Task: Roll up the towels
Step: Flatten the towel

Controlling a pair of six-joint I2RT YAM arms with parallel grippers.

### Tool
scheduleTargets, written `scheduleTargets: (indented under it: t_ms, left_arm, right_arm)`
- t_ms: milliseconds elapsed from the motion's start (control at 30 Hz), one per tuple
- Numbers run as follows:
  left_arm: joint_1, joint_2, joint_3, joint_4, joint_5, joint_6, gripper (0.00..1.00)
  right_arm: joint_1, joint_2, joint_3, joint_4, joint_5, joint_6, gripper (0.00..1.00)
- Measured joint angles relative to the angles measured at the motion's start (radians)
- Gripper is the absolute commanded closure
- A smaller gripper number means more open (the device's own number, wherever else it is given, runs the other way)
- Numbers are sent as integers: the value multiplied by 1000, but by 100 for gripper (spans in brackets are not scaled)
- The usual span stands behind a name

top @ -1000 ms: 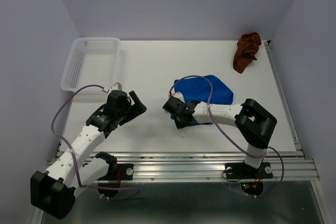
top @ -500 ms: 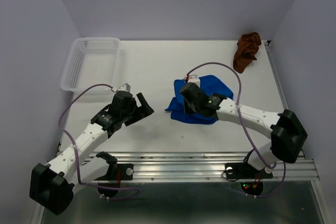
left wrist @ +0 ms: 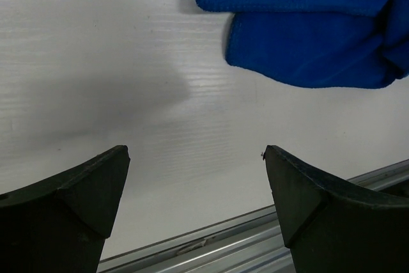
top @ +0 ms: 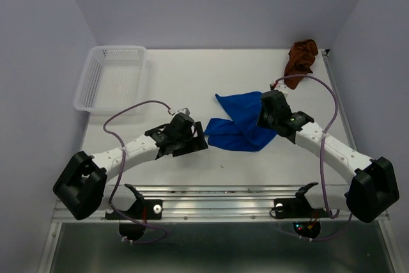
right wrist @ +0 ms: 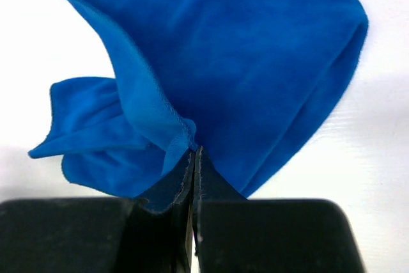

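Right gripper (right wrist: 194, 158): jaws clenched on a raised fold of the blue towel (right wrist: 243, 62), pinched at bottom centre of the right wrist view.

Top view: the blue towel (top: 238, 127) lies crumpled at frame centre on the white table (top: 185, 75), one corner pointing to the upper left. The right gripper sits at its right side.

Left gripper (top: 195, 142): jaws spread wide, holding nothing. It is just left of the blue towel's left end, not touching it. In the left wrist view the towel fills the upper right, beyond the fingertips.

Rust-brown towel (top: 300, 62): bunched at upper right, at the table's far corner, well apart from both grippers.

White perforated basket (top: 86, 87): upper left of the frame. Both towels lie outside it, on the table.
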Motion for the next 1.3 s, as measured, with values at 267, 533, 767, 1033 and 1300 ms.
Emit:
scheduleTargets:
  t_ms: [267, 533, 767, 1033, 1300]
  left_arm:
    - [-39, 216, 138, 50, -61, -8, 8]
    - [-65, 399, 270, 43, -97, 1, 26]
    - [-89, 464, 330, 2, -134, 6, 42]
    - [-100, 479, 338, -20, -151, -8, 52]
    - [-100, 502, 360, -24, -158, -23, 61]
  right_arm:
    - [-42, -5, -24, 0, -37, -3, 99]
    - [-51, -5, -26, 0, -57, -17, 99]
    - [-64, -5, -41, -1, -63, -24, 99]
    - [-74, -5, -51, 2, -72, -32, 99]
    - [-84, -9, -58, 1, -93, -36, 99]
